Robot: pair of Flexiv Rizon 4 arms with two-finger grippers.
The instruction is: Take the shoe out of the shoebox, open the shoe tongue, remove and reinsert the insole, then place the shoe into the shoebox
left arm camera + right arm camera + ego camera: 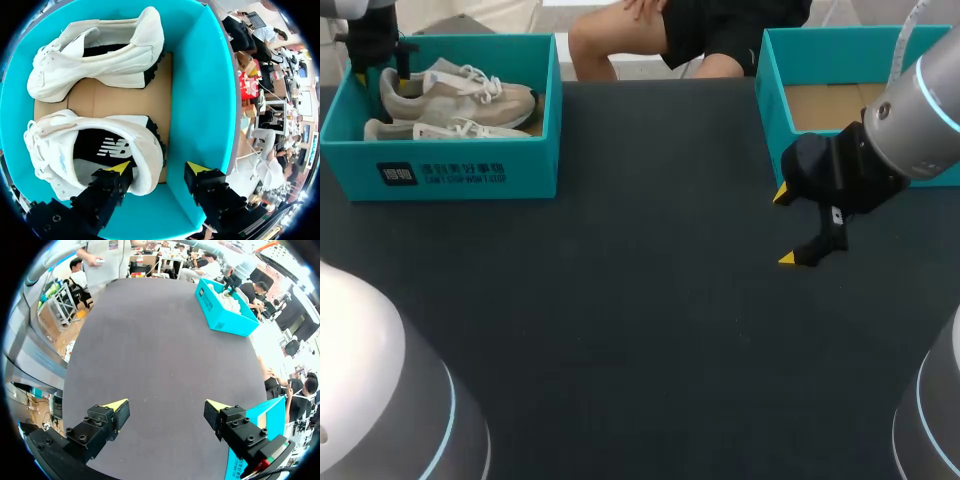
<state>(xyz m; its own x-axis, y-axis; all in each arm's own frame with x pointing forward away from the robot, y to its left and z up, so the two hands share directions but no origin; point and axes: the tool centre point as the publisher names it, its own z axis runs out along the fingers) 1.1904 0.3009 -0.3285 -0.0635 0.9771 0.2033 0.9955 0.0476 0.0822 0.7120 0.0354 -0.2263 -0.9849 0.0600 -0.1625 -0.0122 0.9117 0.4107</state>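
A teal shoebox [450,170] at the table's far left holds two pale beige sneakers. The far sneaker [460,95] stands upright; the near sneaker [440,130] stands upright too. My left gripper [388,72] hangs over the far sneaker's heel. In the left wrist view the left gripper [159,168] is open: one finger is inside the heel opening of the far sneaker [60,150], the other is outside, in the gap by the box wall [200,100], clear of the heel. The other sneaker [100,55] lies ahead. My right gripper [785,227] [167,407] stands open and empty over bare table.
A second teal box [770,90] with a brown cardboard floor stands at the far right, just behind my right gripper; its corner [262,415] shows beside the right fingers. The shoebox [225,320] lies far ahead across the dark table [640,320].
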